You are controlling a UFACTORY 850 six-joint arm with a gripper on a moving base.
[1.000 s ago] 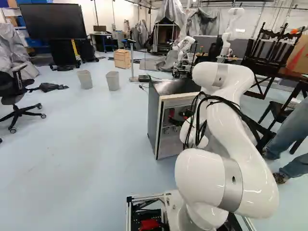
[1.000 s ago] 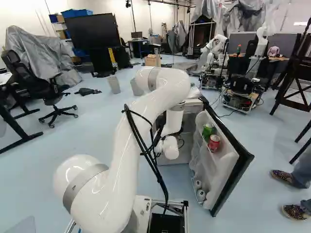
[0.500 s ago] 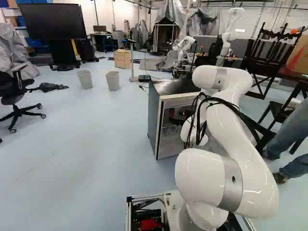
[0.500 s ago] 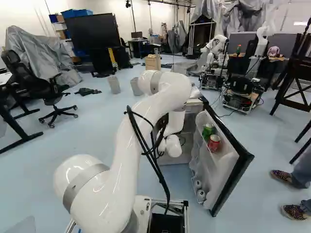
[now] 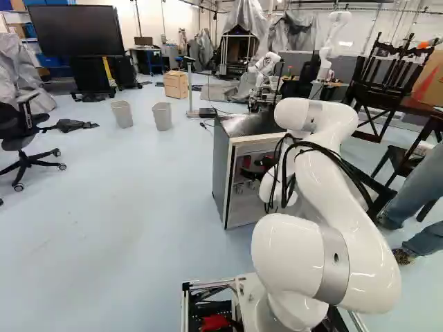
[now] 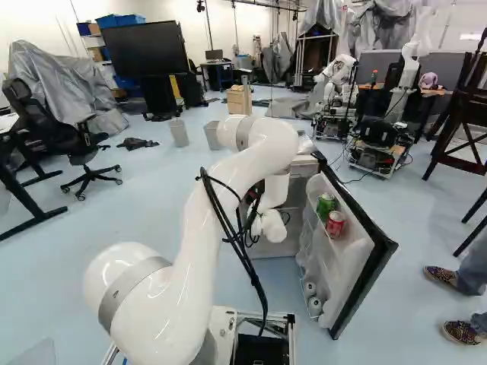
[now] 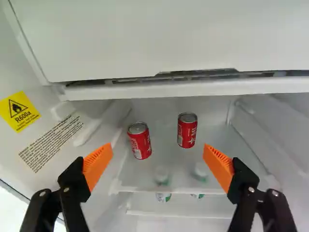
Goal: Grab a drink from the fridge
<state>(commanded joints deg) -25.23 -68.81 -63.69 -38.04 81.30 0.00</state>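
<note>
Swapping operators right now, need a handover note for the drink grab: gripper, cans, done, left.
Gripper: open, nothing held, at the fridge opening.
Drinks: two red cans stand on the shelf ahead of it, between the finger lines but beyond the tips. Green can and another red can sit in the door rack.
Done: fridge door open, arm reached to the opening.
Left: pick one can, advance, close on it, lift out, probably minding the neighbouring can.
</note>
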